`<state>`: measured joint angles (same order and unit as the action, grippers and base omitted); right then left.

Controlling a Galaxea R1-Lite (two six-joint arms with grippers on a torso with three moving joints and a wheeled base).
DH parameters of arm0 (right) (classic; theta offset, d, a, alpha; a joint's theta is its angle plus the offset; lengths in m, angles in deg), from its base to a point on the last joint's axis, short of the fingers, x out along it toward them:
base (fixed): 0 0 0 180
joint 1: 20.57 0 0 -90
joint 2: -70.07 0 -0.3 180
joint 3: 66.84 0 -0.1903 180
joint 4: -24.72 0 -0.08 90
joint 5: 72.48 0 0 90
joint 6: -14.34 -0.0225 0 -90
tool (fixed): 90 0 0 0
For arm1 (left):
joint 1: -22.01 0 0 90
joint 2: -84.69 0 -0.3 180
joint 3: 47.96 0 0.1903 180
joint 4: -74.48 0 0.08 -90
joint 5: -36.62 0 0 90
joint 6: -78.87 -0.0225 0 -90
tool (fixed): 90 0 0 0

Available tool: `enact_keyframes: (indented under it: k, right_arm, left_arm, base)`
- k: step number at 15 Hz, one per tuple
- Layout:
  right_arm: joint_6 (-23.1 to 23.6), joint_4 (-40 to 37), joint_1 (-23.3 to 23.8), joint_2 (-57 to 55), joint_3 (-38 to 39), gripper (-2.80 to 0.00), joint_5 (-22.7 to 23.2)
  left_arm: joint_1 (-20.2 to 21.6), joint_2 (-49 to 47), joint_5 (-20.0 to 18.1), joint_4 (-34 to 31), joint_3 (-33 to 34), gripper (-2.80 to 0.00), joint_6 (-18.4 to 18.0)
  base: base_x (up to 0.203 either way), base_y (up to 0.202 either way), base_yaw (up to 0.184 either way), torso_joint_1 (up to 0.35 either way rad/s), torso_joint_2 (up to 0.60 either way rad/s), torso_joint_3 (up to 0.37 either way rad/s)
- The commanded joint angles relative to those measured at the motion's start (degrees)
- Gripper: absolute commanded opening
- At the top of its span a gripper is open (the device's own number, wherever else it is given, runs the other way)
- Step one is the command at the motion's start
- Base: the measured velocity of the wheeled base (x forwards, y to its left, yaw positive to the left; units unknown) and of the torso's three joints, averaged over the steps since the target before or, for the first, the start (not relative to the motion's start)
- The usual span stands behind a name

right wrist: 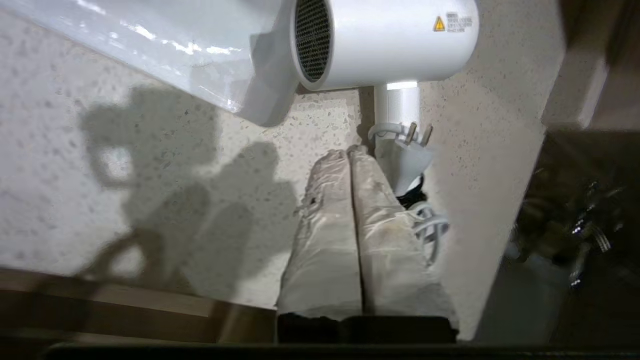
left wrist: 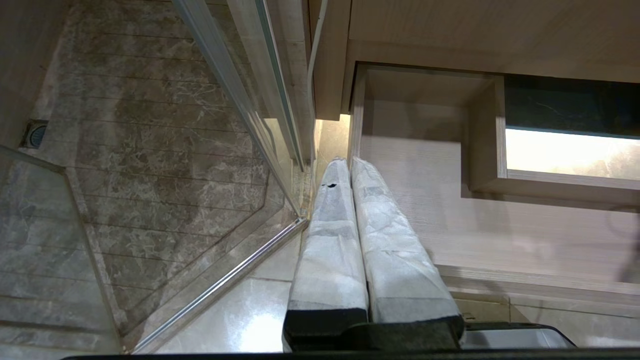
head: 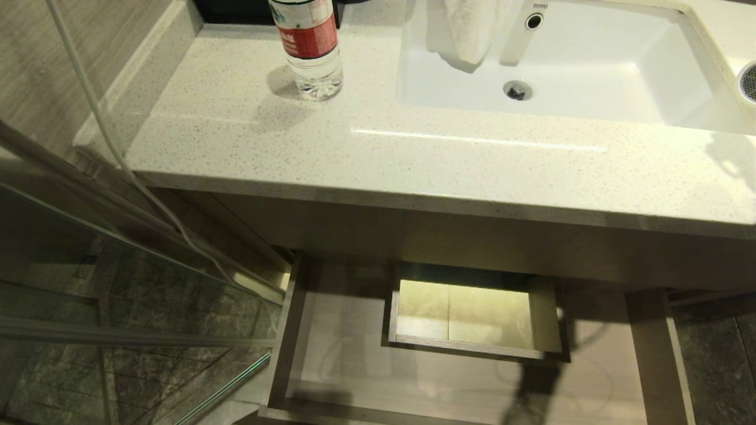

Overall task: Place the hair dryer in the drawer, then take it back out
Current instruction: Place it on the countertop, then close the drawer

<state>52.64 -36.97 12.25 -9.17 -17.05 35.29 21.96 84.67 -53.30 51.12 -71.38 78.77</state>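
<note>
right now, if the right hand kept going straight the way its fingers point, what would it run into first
Most likely the hair dryer. The right hand, fingers shut and empty, points along the speckled countertop at the dryer's handle base and plug, just beside its tips. Depth is unclear; it could graze the plug first.

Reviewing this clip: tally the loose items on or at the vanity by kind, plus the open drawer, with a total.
White plastic hair dryer with grey mesh grille, lying on the speckled countertop: 1
Clear plastic bottle with red label: 1
White towel hanging into the white sink: 1
Pale wood-grain drawer, open: 1
Total: 4
</note>
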Motion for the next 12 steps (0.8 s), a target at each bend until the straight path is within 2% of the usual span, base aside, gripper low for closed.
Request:
enact_keyframes:
  k: [1,4,8,12]
  right_arm:
    - [-6.4,0.1,-3.2,2.2,0.5,-2.8,0.0]
    - [-11.4,-0.9,-7.5,4.0,3.5,-2.8,-0.1]
    - [-24.4,-0.4,-14.2,6.7,8.4,-2.8,-0.1]
    - [-25.6,-0.3,-16.6,7.6,10.3,-2.8,-0.3]
  left_arm:
    - [0.0,0.0,0.0,0.0,0.0,-2.8,0.0]
    - [0.0,0.0,0.0,0.0,0.0,-2.8,0.0]
    - [0.0,0.0,0.0,0.0,0.0,-2.8,0.0]
    - [0.0,0.0,0.0,0.0,0.0,-2.8,0.0]
  base:
    - [0.0,0.0,0.0,0.0,0.0,0.0]
    - [0.0,0.0,0.0,0.0,0.0,0.0]
    - [0.0,0.0,0.0,0.0,0.0,0.0]
    - [0.0,0.0,0.0,0.0,0.0,0.0]
